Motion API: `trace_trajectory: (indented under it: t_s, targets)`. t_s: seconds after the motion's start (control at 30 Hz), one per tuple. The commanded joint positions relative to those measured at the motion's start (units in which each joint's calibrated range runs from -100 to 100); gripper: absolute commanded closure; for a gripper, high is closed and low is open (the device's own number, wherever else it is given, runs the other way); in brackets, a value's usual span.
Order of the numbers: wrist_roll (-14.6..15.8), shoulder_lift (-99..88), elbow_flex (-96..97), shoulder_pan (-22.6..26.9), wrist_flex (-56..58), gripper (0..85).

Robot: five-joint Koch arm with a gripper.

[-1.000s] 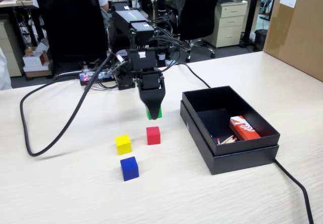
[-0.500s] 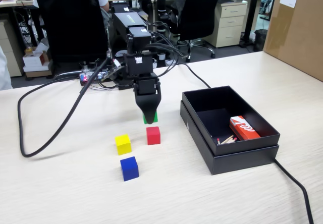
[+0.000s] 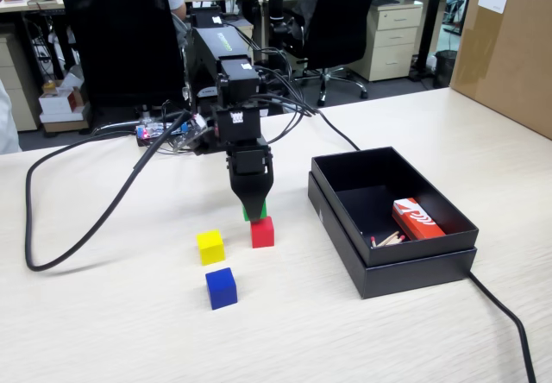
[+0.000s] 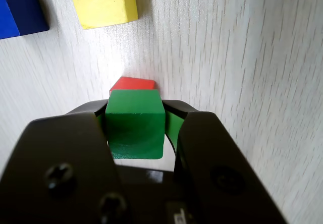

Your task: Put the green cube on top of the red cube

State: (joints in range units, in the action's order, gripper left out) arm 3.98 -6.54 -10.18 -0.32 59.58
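My black gripper [image 4: 135,120] is shut on the green cube [image 4: 135,123], which sits between the green-lined jaws. In the fixed view the gripper [image 3: 252,209] points down at the table, with the green cube [image 3: 261,211] peeking out behind its tip. The red cube [image 3: 262,231] rests on the table just in front of and slightly right of the gripper tip. In the wrist view only a sliver of the red cube [image 4: 133,84] shows past the green cube's far edge. Whether the green cube touches the table cannot be told.
A yellow cube [image 3: 210,247] and a blue cube [image 3: 221,287] lie on the table left of the red one; both show in the wrist view, yellow [image 4: 103,3] and blue [image 4: 21,10]. An open black box [image 3: 414,266] with a red-and-white packet [image 3: 417,219] stands to the right. Black cables cross the table.
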Motion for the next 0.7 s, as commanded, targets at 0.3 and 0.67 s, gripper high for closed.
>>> trace_trajectory:
  t_s: [0.3, 0.67]
  targets:
    - [0.15, -0.40, -5.05, 0.39, -1.74, 84.5]
    - [0.88, 2.46, -7.32, 0.68, -1.83, 84.5]
